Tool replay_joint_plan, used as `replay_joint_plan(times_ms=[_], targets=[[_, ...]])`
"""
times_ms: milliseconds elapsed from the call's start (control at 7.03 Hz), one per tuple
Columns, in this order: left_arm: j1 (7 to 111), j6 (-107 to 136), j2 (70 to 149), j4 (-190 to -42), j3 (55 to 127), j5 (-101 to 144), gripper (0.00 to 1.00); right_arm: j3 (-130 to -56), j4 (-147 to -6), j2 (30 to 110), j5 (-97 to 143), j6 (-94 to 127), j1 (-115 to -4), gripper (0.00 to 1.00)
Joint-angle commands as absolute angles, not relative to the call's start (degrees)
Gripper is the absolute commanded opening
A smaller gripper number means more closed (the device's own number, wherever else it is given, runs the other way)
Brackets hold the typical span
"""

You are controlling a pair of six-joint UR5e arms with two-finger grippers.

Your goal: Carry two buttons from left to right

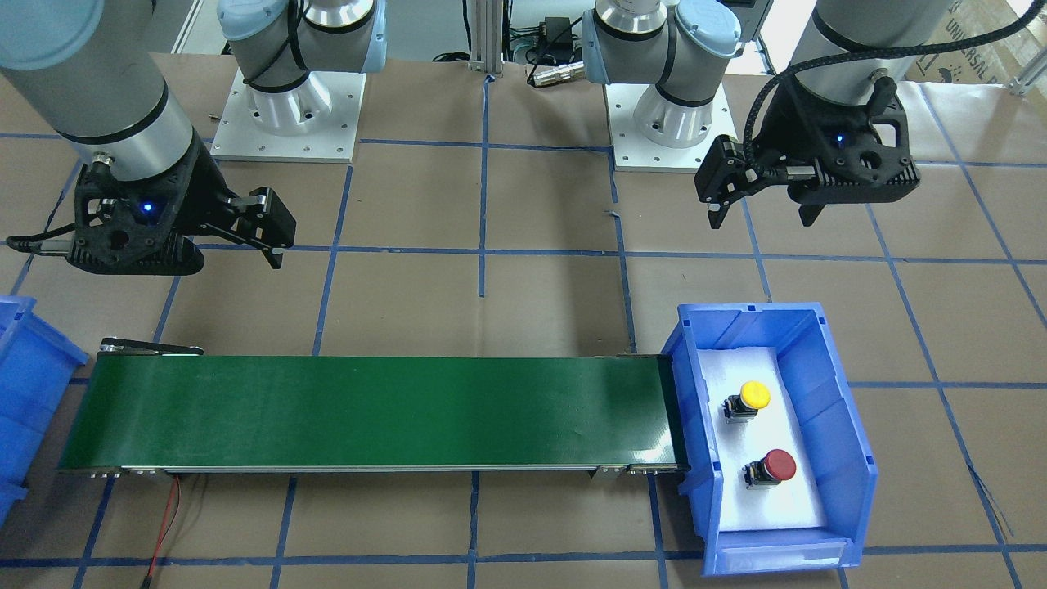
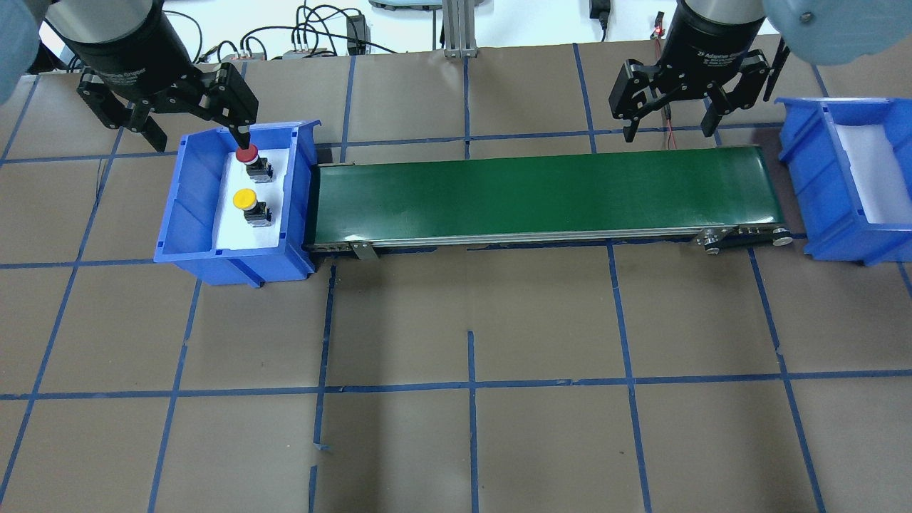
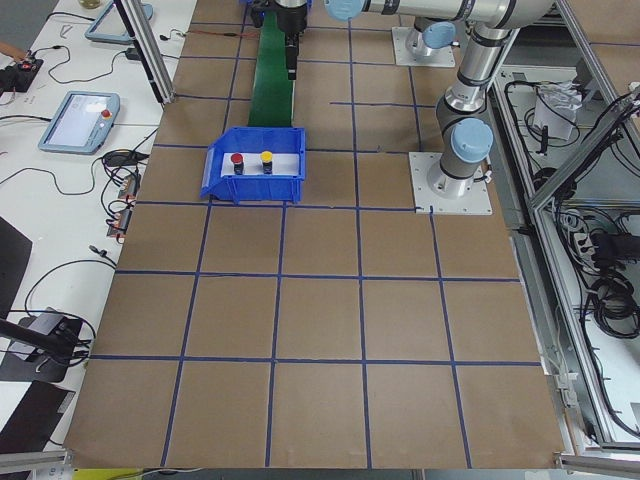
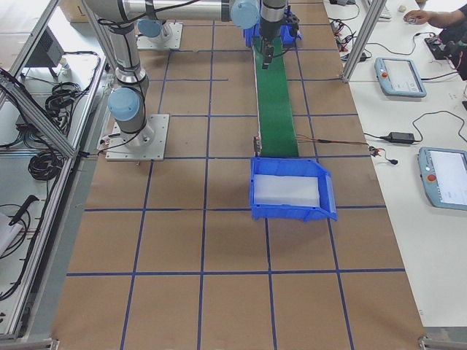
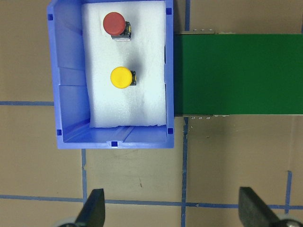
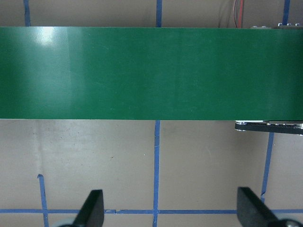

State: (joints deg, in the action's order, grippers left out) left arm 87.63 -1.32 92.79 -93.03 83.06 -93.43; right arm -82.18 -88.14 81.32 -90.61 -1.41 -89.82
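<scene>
The yellow button and the red button stand apart on white foam in the blue bin at the conveyor's left end. Both also show in the left wrist view, the yellow button and the red button. My left gripper is open and empty, held high on the robot's side of that bin; in the wrist view its fingertips are over bare table. My right gripper is open and empty, high beside the belt's right end.
A green conveyor belt runs between the left bin and a second blue bin with a white liner at the right end. A red and black wire trails from the belt's right end. The brown tabletop carries blue tape lines.
</scene>
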Motion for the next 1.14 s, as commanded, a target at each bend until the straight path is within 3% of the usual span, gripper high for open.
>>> replay_joint_plan(times_ms=[0,712,996], targets=[[87.71,-1.32,92.99,-92.90,83.06,-93.34,1.00,-82.18,-88.15,81.30,-90.62,-1.41,-89.82,1.00],[86.41,-2.37,93.07,-92.55,84.54,-93.25,1.00,-82.18,-88.15,81.30,-90.62,-1.41,-89.82,1.00],[82.10,-4.29,98.06,-89.67,84.29,-92.46,1.00,-82.18,-88.15,81.30,-90.62,-1.41,-89.82,1.00]])
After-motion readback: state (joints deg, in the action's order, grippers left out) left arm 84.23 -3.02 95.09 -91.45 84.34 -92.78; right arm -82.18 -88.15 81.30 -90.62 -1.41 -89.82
